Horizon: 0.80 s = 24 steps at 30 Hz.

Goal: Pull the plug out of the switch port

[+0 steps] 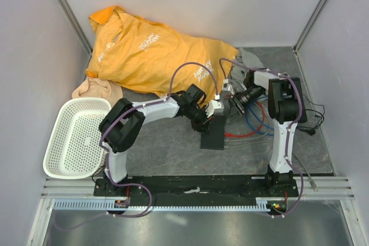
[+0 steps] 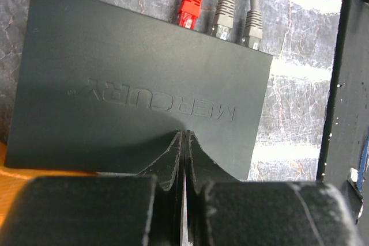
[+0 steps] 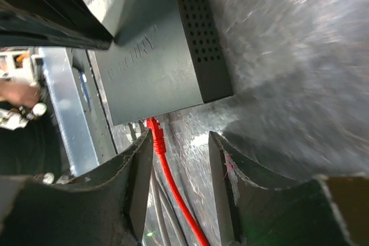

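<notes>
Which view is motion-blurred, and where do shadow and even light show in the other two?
Right wrist: the table is streaked with blur at upper right, while the switch and red cable are sharper. Left wrist: crisp lettering, with a shadow beside the shut left claw. Top external: even, soft light on the yellow shirt.

1. We see the switch (image 2: 144,67): a flat matte-black box, embossed "MERCURY", lying flat on the desk (image 2: 300,96).
2. We see the red plug (image 2: 190,4) seated in its edge, cable trailing away.

The switch (image 2: 144,67) is matte black, one plug (image 2: 190,7) red, the other plugs (image 2: 223,20) grey, the tabletop (image 2: 300,44) marbled grey.
</notes>
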Available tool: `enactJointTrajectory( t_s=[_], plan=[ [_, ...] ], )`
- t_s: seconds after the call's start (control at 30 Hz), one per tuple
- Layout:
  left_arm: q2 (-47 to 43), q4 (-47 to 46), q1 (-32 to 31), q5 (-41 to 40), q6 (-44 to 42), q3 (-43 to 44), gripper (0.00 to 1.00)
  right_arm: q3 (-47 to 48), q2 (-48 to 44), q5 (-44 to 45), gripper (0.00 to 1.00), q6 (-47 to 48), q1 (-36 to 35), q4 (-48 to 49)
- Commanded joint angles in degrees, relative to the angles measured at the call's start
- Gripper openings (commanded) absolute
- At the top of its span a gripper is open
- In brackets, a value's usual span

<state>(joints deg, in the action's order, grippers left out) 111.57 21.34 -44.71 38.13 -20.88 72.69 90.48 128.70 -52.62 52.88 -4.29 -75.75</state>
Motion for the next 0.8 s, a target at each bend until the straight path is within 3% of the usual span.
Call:
enactJointTrajectory(
  t_s=[0.0, 0.37, 0.77],
  plan=[
    [0.58, 5.46, 0.24, -7.72, -3.46, -2.55, 0.02, -2.93, 1.64, -0.03, 0.50, 4.77, -1.42, -7.84],
    [1.11, 5.46, -0.03, -7.10, -3.46, -2.37, 0.02, -9.44, 2.95, -0.99, 0.48, 5.92, -4.67, -6.96],
    [1.63, 5.29, -0.11, -6.75, -3.20, -2.20, 0.02, -7.86, 4.54, -1.52, 0.41, -1.81, -5.02, -1.08]
  ],
)
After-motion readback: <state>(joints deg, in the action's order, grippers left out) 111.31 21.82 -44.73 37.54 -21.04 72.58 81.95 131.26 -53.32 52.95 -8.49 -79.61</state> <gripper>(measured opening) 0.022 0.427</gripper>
